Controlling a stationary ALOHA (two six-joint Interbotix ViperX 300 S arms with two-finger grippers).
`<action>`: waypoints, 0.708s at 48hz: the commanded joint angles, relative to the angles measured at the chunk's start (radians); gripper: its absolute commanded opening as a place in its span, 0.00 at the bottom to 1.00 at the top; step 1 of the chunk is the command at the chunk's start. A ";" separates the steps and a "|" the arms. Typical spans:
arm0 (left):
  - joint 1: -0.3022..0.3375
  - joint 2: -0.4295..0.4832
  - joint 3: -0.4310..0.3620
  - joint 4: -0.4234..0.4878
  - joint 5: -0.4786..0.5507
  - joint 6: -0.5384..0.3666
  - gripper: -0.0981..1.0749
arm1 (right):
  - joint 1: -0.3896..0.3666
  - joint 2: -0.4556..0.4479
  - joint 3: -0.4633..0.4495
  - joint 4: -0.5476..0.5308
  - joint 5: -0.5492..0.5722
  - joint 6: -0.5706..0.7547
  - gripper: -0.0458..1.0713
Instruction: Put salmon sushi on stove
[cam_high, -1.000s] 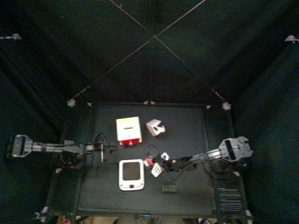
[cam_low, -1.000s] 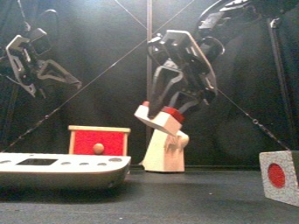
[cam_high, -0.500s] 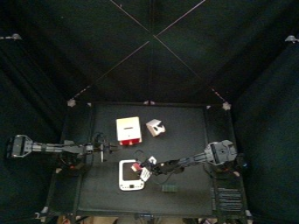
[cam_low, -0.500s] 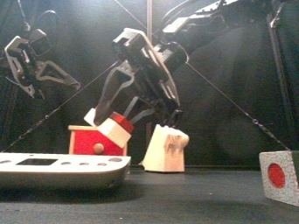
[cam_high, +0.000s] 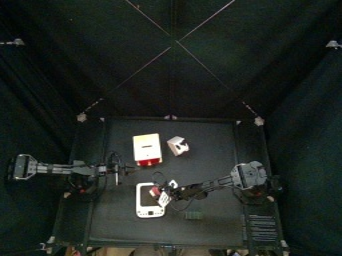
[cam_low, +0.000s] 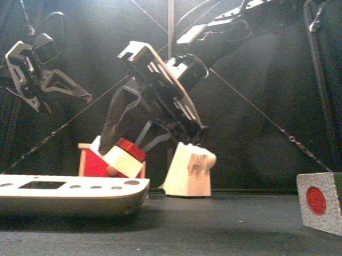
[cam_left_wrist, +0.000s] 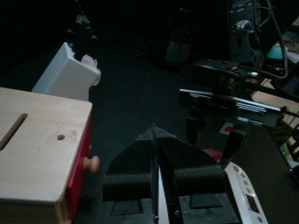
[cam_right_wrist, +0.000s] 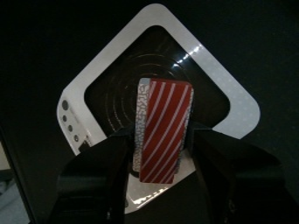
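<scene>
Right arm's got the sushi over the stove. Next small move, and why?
Probably lower a little, then open. The right end effector is shut on the salmon sushi, directly above the stove in its wrist view, but the front view shows the piece held above the slab.

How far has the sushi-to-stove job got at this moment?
Done: the salmon sushi is picked up, clamped in the right end effector. In hand: it hangs over the stove, apparently not yet touching it in the front view. Left: lowering and release. The left end effector rests shut beside the red-and-white box.
</scene>
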 joint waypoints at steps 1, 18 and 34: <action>0.002 0.002 -0.009 0.000 -0.005 0.000 0.42 | 0.002 -0.023 -0.025 0.002 0.011 -0.002 0.79; 0.002 0.002 -0.009 0.000 -0.005 0.000 0.42 | 0.005 -0.021 -0.037 -0.003 0.014 -0.002 0.86; 0.002 0.002 -0.009 0.000 -0.005 0.000 0.42 | 0.005 -0.023 -0.035 -0.005 0.014 -0.003 0.86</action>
